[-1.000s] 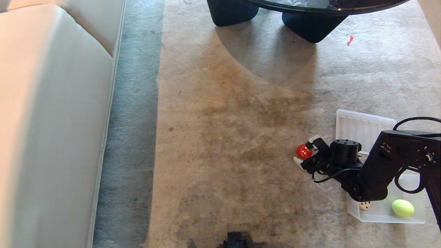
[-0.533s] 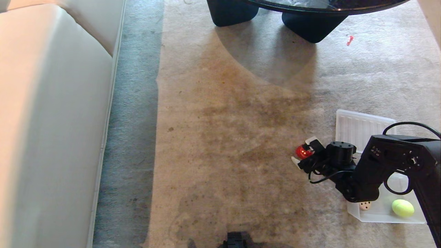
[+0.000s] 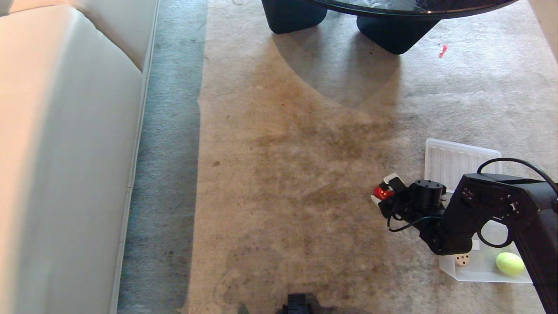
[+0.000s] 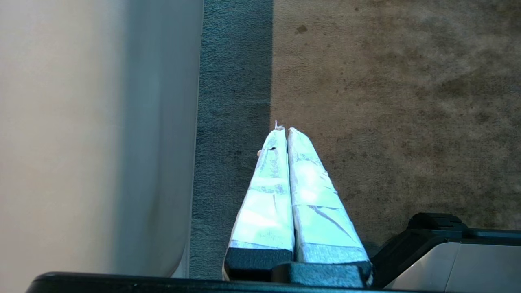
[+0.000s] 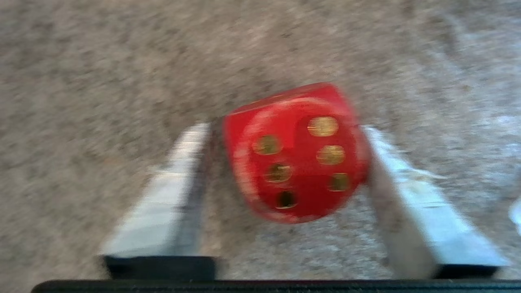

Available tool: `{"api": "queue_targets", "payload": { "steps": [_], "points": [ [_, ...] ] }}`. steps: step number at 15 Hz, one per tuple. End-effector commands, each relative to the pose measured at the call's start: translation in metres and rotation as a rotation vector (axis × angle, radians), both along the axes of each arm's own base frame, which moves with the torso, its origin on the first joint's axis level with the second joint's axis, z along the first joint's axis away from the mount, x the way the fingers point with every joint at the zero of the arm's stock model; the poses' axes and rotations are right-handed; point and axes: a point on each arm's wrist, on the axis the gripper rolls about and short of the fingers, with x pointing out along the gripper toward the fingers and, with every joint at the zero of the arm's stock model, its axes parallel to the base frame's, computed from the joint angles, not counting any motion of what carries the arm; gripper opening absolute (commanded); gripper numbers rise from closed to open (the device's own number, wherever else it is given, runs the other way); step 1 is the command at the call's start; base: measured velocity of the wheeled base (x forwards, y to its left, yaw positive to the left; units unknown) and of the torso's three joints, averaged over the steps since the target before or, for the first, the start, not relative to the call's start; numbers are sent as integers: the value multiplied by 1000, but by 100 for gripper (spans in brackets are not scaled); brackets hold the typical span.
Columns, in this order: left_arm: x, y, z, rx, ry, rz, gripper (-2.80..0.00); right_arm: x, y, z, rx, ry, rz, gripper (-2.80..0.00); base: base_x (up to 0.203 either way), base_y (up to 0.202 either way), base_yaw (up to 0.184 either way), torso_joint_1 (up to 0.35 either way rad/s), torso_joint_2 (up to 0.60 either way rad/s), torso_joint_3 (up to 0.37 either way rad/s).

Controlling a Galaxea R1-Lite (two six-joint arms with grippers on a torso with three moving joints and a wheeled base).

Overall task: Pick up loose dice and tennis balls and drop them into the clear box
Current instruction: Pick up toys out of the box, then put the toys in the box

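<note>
Right gripper [image 3: 382, 192] is down at carpet [image 3: 283, 174] level with its fingers [image 5: 411, 203] set on either side of the red die [image 5: 295, 152]. In my right wrist view one finger touches the die's side; on the other side I see a thin dark gap, so I can't call it a firm grip. The die is a glossy red cube with rounded corners and gold-toned dots; the face toward the camera shows six.

Just behind the arm is the clear box [image 3: 449, 264], holding a beige die [image 3: 461, 260] and a tennis ball [image 3: 509, 263]. The ribbed lid [image 3: 453, 163] lies flat beside it.

Left gripper [image 4: 287, 134] is parked by the sofa [image 3: 65, 152] with its fingers pressed together, holding nothing.
</note>
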Motion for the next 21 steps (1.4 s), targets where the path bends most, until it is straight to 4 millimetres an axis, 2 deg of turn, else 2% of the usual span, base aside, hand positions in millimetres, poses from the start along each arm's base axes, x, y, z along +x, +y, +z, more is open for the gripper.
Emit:
{"api": "queue_targets", "payload": {
  "steps": [1,7,8,11,12,14,15,17,18,19,21],
  "points": [
    [0,0,0,-1,2,0,-280,1,0,0,-29,-10,9,-280,0,0,0,0,0,0],
    [0,0,0,-1,2,0,-280,-8,1,8,-39,1,-6,-280,0,0,0,0,0,0],
    [0,0,0,-1,2,0,-280,-16,0,20,-38,5,-11,-280,0,0,0,0,0,0],
    [0,0,0,-1,2,0,-280,-50,-2,80,-18,-20,-40,-280,0,0,0,0,0,0],
    [0,0,0,-1,2,0,-280,-67,-3,109,3,-35,-56,-280,0,0,0,0,0,0],
    [0,0,0,-1,2,0,-280,-106,-5,154,68,-34,-90,-280,0,0,0,0,0,0],
    [0,0,0,-1,2,0,-280,-131,-7,173,107,-23,-111,-280,0,0,0,0,0,0],
    [0,0,0,-1,2,0,-280,-185,-10,199,166,14,-176,-280,0,0,0,0,0,0],
    [0,0,0,-1,2,0,-280,-211,-12,200,191,61,-214,-280,0,0,0,0,0,0],
    [0,0,0,-1,2,0,-280,-229,-14,192,208,134,-254,-280,0,0,0,0,0,0],
    [0,0,0,-1,2,0,-280,-245,-17,180,226,224,-316,-280,0,0,0,0,0,0]
  ]
}}
